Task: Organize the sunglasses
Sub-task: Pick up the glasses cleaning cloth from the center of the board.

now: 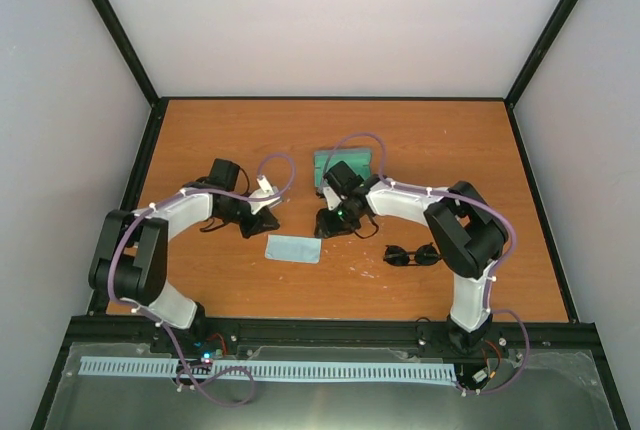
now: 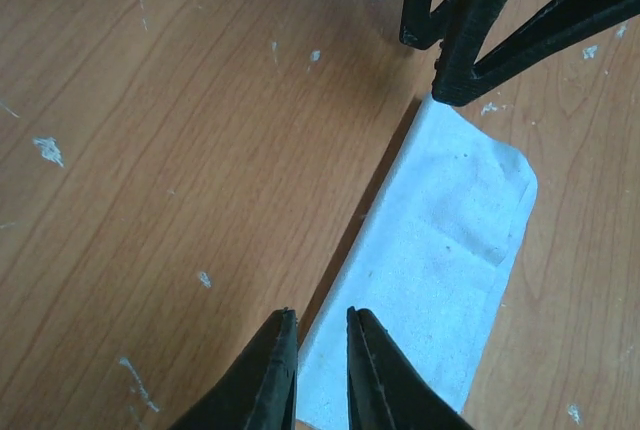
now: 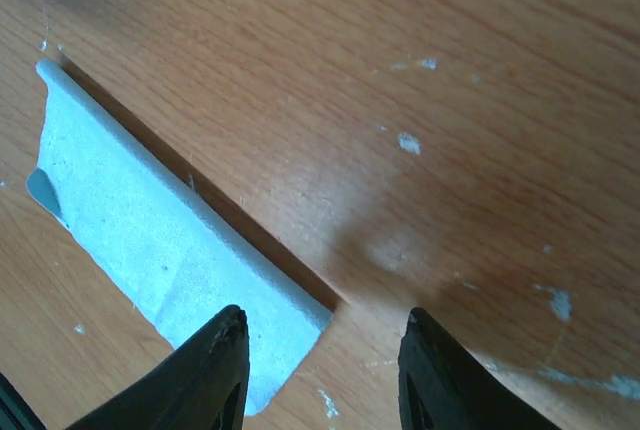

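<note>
An orange-brown wood-grain counter (image 1: 200, 140), flecked with white marks, is seen enclosed by pale walls (image 1: 330, 20) and black frame posts (image 1: 112, 25). One pale blue cloth (image 1: 294, 248), folded, is laid flat near the middle. One case (image 1: 345, 162) with green lining is placed behind it and is partly hidden by the right arm (image 1: 410, 200). One pair of sunglasses (image 1: 412, 255), black with round dark lenses, is laid on the counter to the right of the cloth, apart from it and just beside the right arm. Two arms are counted. The left arm (image 1: 180, 212) and the right arm are both bent inward toward the cloth.

The left fingers (image 2: 270, 370) are held a narrow gap apart over one end of the cloth, with nothing pinched between them. The right fingers (image 3: 215, 370) are spread wider at the other end, with nothing gripped.
</note>
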Robot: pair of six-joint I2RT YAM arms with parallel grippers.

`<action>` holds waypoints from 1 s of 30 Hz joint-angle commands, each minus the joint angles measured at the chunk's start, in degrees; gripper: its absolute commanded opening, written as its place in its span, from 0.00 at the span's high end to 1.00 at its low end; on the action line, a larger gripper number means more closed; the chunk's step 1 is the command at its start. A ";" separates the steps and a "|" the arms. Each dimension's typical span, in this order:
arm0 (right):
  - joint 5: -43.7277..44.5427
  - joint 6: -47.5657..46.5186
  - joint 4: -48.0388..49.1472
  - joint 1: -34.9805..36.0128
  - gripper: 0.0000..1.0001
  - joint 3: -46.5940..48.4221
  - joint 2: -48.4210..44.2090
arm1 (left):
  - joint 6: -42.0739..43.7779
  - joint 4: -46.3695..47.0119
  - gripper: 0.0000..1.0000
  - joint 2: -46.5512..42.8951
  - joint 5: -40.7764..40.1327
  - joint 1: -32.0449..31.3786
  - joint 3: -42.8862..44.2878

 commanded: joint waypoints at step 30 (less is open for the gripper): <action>0.34 -1.44 -3.88 3.44 0.78 0.18 3.86 | 3.49 1.99 0.81 3.10 -2.41 0.65 -0.71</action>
